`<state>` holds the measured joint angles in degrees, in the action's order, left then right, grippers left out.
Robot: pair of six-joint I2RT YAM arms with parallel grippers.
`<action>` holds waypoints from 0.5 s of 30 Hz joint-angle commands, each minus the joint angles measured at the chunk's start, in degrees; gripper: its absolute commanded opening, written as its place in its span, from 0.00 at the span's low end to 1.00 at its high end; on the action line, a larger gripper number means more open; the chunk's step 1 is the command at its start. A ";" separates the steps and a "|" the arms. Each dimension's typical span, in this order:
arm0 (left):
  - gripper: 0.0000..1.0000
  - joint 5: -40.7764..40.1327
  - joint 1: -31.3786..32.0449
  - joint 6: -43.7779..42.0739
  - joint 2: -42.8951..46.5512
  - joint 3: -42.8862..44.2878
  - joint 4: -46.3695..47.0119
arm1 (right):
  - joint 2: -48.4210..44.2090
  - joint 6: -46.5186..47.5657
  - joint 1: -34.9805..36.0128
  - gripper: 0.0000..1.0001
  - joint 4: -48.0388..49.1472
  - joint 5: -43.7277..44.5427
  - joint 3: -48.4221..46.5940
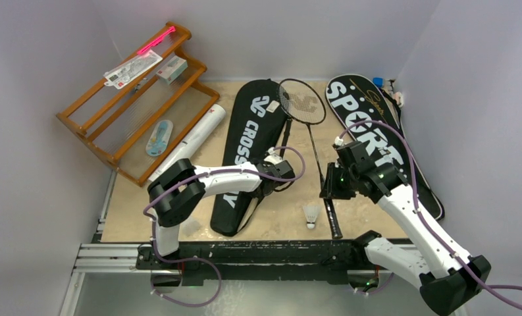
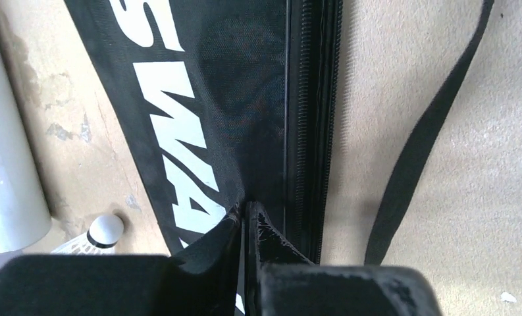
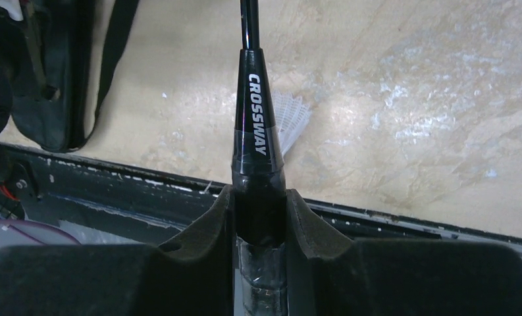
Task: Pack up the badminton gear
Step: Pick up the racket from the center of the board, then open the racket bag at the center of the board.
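While the surface (image 1: 278, 220) is carrying the CROSSWAY bag (image 1: 248, 138) and the SPORT bag (image 1: 370, 125) side by side, with the white tube (image 1: 192, 141) lying left of them, the left gripper (image 2: 246, 220) is pinching the CROSSWAY bag's fabric beside the zipper, jaws nearly closed. The right gripper (image 3: 259, 197) is clamping its jaws on the racket (image 3: 257, 125) handle; a shuttlecock (image 1: 311, 214) is lying just beside.

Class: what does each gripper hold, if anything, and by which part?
Right gripper: the racket, at its handle's top. Left gripper: apparently pinches the black bag's fabric beside the zip.
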<state>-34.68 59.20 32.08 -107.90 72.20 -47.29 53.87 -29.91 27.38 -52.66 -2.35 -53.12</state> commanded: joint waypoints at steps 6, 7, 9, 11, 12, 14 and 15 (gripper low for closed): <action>0.00 -5.10 0.76 1.99 2.76 5.12 -4.98 | -2.63 -0.57 0.60 0.00 -9.32 1.52 -2.82; 0.00 -5.01 0.74 1.90 3.58 5.45 -4.99 | -2.97 -0.44 0.81 0.00 -10.84 1.41 -3.20; 0.00 -3.62 0.74 1.10 4.68 5.83 -4.54 | -3.84 -0.58 1.36 0.00 -13.56 1.77 -3.79; 0.15 -0.14 0.74 -0.04 5.19 5.73 -2.99 | -5.12 -0.88 1.94 0.00 -15.08 1.78 -4.12; 0.26 1.85 0.74 -0.54 5.38 5.44 -2.17 | -5.44 -0.94 2.04 0.00 -16.10 2.13 -4.67; 0.39 4.28 0.74 -1.04 5.62 4.51 -0.78 | -5.85 -1.06 2.18 0.00 -16.94 2.17 -5.30; 0.42 4.34 0.74 -0.98 5.63 4.11 -0.71 | -5.81 -0.90 2.22 0.00 -17.36 2.77 -5.73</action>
<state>-34.63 59.99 31.68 -104.77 75.64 -50.17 49.36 -30.46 29.17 -66.65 -2.02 -54.81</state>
